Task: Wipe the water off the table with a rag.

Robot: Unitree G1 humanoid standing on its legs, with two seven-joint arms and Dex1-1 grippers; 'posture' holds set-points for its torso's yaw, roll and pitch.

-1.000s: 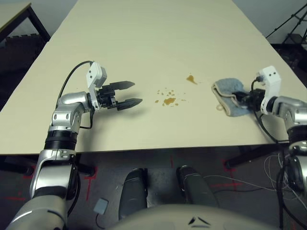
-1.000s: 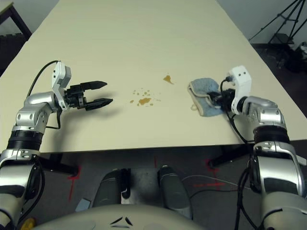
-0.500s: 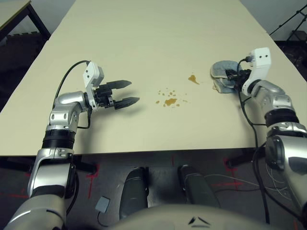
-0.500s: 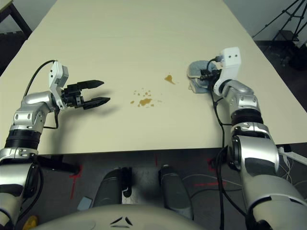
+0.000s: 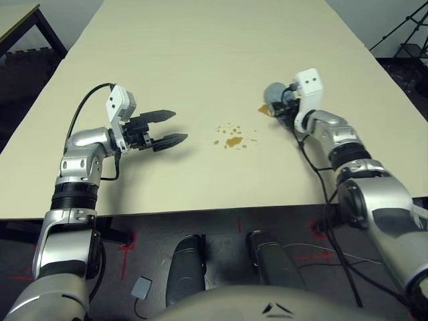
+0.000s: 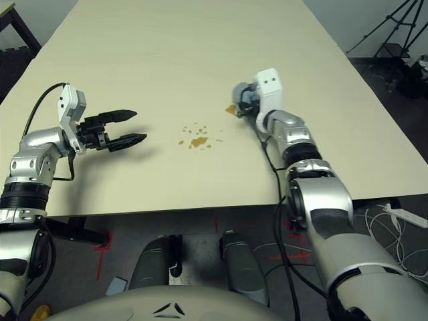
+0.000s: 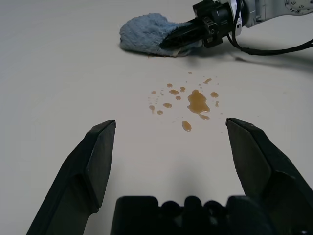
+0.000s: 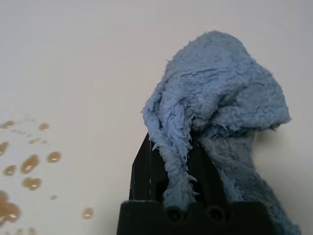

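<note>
So I've got the blue terry rag (image 8: 220, 83) clenched in my right jaws (image 5: 286, 110) down on the worktop (image 5: 194, 73), right at one amber water blotch (image 5: 264, 110), with the bigger splatter (image 5: 233, 142) lying between that and my wide-apart left jaws (image 5: 182, 126).

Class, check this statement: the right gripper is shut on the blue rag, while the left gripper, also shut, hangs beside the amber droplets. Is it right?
Not quite: the left gripper is open, its two fingers well apart, as the left wrist view shows. The rest stands: the right gripper is shut on the blue rag, and the left is beside the amber droplets.
</note>
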